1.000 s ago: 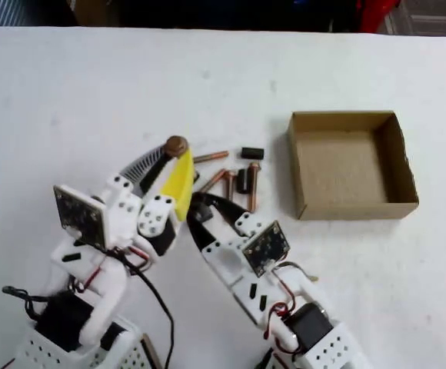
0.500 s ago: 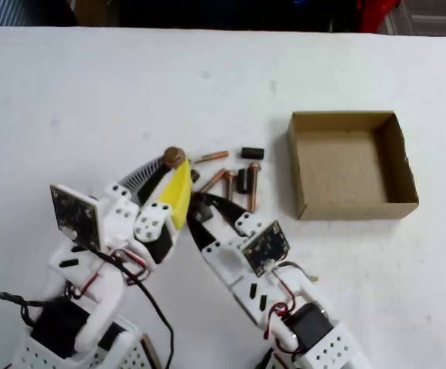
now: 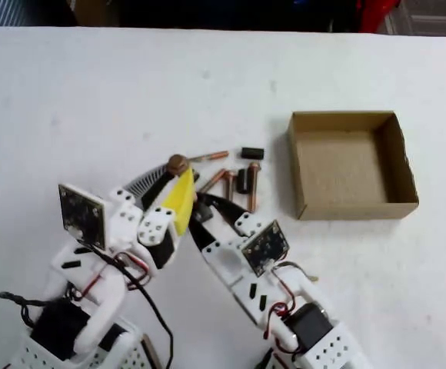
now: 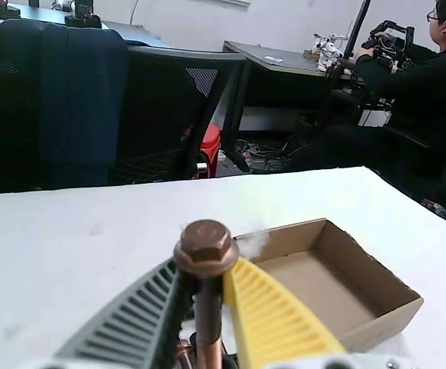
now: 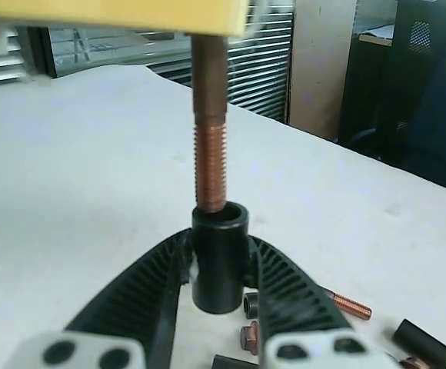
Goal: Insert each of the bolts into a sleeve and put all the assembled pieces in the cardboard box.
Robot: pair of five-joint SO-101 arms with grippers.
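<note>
My left gripper (image 3: 175, 178), with one grey and one yellow finger, is shut on a copper bolt (image 4: 205, 292) held upright, its hex head (image 3: 178, 164) on top. My right gripper (image 5: 219, 265), black-fingered, is shut on a black sleeve (image 5: 220, 254) standing upright right under it. The bolt's threaded tip (image 5: 209, 181) sits just inside the sleeve's mouth. Several loose copper bolts (image 3: 252, 186) and black sleeves (image 3: 252, 153) lie on the white table between the grippers and the cardboard box (image 3: 351, 163), which stands open to the right.
The white table (image 3: 92, 100) spreads wide to the left and behind. Both arm bases (image 3: 77, 323) crowd the front edge. Chairs and desks stand beyond the table's far edge.
My left gripper has come nearer and lower with the bolt, bringing the bolt head down and right, over the sleeve. The right gripper has kept still.
</note>
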